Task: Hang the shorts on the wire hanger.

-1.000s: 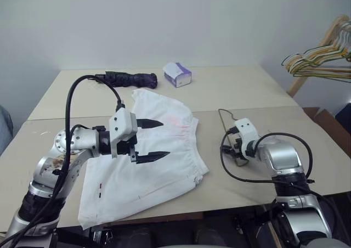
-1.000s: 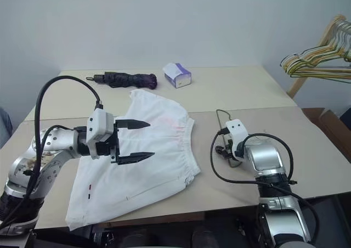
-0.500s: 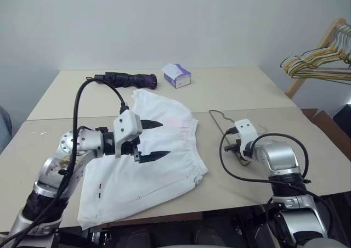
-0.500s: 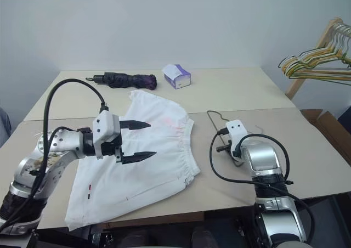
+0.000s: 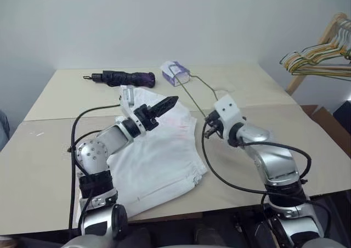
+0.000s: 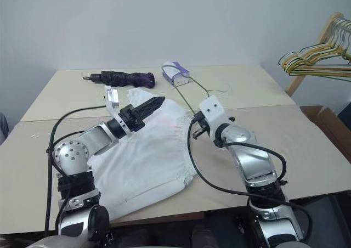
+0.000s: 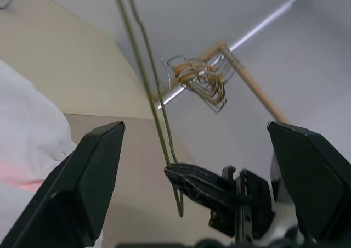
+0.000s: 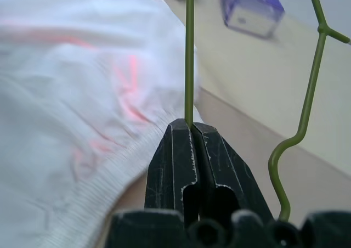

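The white shorts [image 5: 159, 160] lie spread on the table, gathered waist toward the right. My right gripper [image 5: 208, 128] hovers above the table just right of the waistband, shut on the thin green wire hanger [image 8: 190, 50]. The hanger [image 5: 190, 99] is off the table and slants up and away toward the tissue box. My left gripper [image 5: 167, 102] is over the shorts' far end, pointing toward the hanger. In the left wrist view its fingers [image 7: 93, 165] stand wide open and empty, with the hanger wire [image 7: 145, 78] and the right gripper [image 7: 203, 185] between and beyond them.
A folded dark umbrella [image 5: 118, 78] and a purple-and-white tissue box [image 5: 174, 72] sit at the far side of the beige table [image 5: 252, 91]. A bunch of hangers [image 5: 321, 58] hangs on a wooden rack past the table's right edge.
My right gripper has lifted the hanger off the table and carried it up and left, toward the shorts. My left arm has rolled its wrist and reached forward toward the hanger.
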{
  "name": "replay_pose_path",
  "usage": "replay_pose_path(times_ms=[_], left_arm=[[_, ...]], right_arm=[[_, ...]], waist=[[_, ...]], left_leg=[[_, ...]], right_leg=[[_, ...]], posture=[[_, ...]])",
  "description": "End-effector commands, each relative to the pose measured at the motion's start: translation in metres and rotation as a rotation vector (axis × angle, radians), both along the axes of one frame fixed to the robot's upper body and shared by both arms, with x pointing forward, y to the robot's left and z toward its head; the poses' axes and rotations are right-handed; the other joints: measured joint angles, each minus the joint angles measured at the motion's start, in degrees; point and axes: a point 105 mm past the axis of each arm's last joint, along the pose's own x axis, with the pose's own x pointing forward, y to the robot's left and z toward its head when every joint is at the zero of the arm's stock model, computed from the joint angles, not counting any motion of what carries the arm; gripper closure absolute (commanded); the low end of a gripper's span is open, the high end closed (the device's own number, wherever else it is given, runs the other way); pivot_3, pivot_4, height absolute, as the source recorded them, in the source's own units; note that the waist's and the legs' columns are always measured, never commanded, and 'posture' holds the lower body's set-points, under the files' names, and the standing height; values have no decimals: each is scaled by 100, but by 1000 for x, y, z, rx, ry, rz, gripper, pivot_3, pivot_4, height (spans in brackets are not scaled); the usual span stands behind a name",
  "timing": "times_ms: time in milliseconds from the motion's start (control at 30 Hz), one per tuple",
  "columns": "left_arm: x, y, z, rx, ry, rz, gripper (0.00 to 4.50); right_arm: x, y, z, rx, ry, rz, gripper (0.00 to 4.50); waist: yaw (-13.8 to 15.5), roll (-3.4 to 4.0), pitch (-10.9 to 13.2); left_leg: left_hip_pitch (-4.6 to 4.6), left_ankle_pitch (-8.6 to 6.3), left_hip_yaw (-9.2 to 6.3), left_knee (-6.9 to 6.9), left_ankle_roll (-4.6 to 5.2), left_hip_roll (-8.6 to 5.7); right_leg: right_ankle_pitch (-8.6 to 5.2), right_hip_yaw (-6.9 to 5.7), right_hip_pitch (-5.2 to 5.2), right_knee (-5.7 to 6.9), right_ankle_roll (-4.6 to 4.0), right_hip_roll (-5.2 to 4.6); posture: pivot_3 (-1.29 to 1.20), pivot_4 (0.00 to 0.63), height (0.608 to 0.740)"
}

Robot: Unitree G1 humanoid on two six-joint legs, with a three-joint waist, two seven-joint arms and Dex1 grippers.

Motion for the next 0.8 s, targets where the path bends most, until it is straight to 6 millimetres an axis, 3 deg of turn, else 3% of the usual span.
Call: replay_pose_path(times_ms=[33, 267, 367, 733, 800], left_arm=[[-2, 0, 14, -76, -29, 0, 0], [-1, -4, 15, -50, -22, 5, 0], [2, -2, 14, -50, -12, 28, 555], [8, -3, 8, 13, -17, 49, 4227], [9, -3, 6, 28, -18, 53, 4467]], right_arm=[[-13, 17, 18, 0, -144, 113, 4485], [-26, 26, 14, -5, -192, 230, 4485], [-25, 25, 11, -9, -182, 228, 4500], [-32, 27, 6, -46, -186, 274, 4500], [-32, 26, 5, -61, -193, 274, 4500]], waist=[[25, 0, 0], [109, -2, 1], [107, -2, 1], [110, -2, 1], [108, -2, 1]], left_leg=[[0, 0, 1, 1, -1, -3], [3, 4, 3, 2, -5, -4], [5, 4, 4, 2, -5, -3], [5, 5, 5, 2, -7, -1], [5, 5, 5, 2, -8, -1]], right_leg=[[0, 0, 0, 0, 0, -1], [3, -2, 6, -7, -5, 6], [4, -2, 8, -9, -6, 7], [5, -3, 10, -16, -9, 10], [6, -3, 10, -16, -10, 11]], posture=[[-16, 0, 740], [-10, 0, 740], [-9, 0, 740], [-21, 0, 740], [-22, 0, 740]])
